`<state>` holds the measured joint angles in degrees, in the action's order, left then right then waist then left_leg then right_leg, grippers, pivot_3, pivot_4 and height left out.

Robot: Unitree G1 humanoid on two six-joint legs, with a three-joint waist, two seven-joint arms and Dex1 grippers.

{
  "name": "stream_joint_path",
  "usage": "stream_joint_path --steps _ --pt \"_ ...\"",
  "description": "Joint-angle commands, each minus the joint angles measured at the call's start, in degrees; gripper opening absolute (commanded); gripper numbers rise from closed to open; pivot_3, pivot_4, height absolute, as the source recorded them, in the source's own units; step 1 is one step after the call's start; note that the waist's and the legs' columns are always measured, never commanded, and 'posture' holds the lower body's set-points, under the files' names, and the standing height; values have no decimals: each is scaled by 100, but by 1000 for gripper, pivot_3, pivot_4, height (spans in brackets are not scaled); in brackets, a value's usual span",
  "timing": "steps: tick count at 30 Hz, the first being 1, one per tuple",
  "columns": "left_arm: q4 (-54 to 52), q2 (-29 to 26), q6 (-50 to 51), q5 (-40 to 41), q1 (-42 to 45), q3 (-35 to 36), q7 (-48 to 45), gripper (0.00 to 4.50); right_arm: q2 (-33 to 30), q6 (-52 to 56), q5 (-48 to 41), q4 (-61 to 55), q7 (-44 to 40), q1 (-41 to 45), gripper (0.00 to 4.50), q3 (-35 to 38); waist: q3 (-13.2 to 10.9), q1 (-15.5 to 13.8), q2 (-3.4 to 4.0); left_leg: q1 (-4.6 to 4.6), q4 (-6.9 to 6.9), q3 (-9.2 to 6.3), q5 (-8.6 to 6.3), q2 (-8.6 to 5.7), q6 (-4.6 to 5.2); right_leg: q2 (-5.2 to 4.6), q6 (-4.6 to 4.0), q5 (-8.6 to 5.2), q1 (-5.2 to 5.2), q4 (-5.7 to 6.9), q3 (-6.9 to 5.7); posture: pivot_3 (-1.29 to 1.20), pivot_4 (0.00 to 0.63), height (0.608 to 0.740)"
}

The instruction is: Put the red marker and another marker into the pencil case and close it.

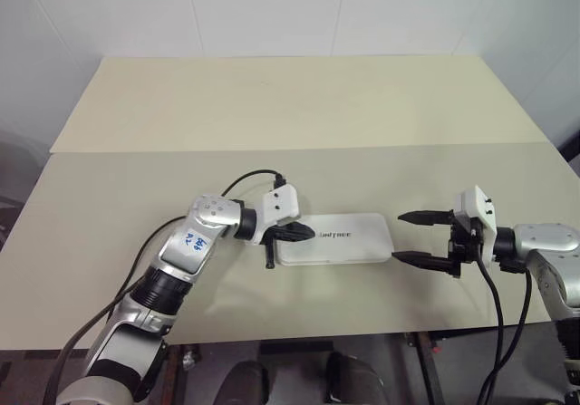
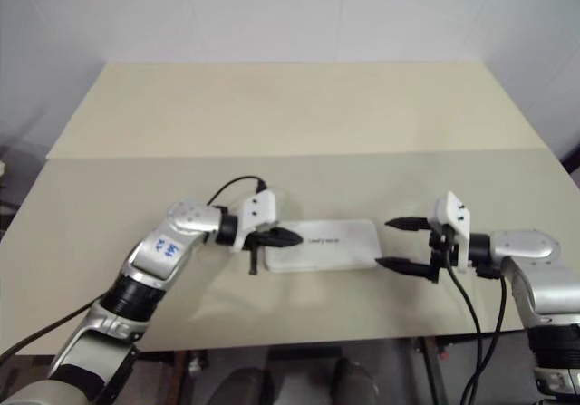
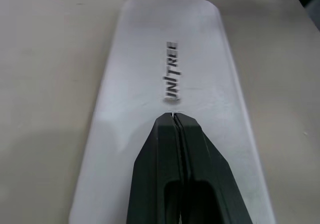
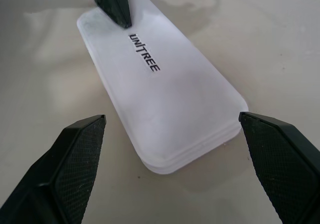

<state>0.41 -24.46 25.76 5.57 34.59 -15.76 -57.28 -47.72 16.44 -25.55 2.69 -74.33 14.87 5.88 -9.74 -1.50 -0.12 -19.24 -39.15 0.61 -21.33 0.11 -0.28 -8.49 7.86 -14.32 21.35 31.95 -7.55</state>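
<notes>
On the lid of the pencil case (image 4: 165,78) we read the dark capital lettering "UNITREE", printed along the length of the white lid and about midway between its two ends. In the left wrist view the same word runs away from our left tool (image 3: 176,118), whose tip sits on the lid just short of the first letter. In the left eye view the word shows small on the lid, too small for us to read letter by letter. On the grey shell of our left forearm (image 1: 195,242) there are blue handwritten marks that look like numerals, but we cannot make them out.
</notes>
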Motion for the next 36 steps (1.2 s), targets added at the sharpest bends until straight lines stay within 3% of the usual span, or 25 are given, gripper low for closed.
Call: stream_joint_path --steps 1,9,12,17,23,36 --pt "-196 -88 -154 340 -79 526 114 41 24 -241 44 86 -148 -16 4500 -37 0 5 0 -1 0 1 0 0 0 0 0 0 1 0 0 0 150 740" --pt "-95 -97 -1202 1119 -572 1543 -5 41 53 -579 81 551 -266 60 4500 30 0 0 0 -3 2 0 0 -1 0 -2 0 0 4 0 -1 0 150 740" --pt "-149 -207 -1329 1554 -997 1947 -214 592 200 -1203 22 872 -312 209 4500 251 -1 15 1 -1 6 4 0 -1 0 -1 0 0 5 0 0 0 150 740" --pt "-450 -621 -1335 1898 -1645 2362 -415 2332 379 -2065 -228 1280 -674 387 4500 574 -3 28 -1 0 6 9 0 1 0 0 0 0 6 -6 1 0 150 740" --pt "-580 -805 -1268 2172 -1915 2476 -478 4391 228 -2137 -224 1483 -886 337 4500 617 -3 -11 0 -1 5 2 -1 0 0 -4 0 0 0 -3 1 0 150 740" --pt "-923 -814 -1071 2349 -2017 2230 -524 4457 23 -2140 -223 1681 -719 338 4500 964 -4 13 2 1 9 8 -1 2 -1 -1 -1 0 6 -4 2 0 150 740"
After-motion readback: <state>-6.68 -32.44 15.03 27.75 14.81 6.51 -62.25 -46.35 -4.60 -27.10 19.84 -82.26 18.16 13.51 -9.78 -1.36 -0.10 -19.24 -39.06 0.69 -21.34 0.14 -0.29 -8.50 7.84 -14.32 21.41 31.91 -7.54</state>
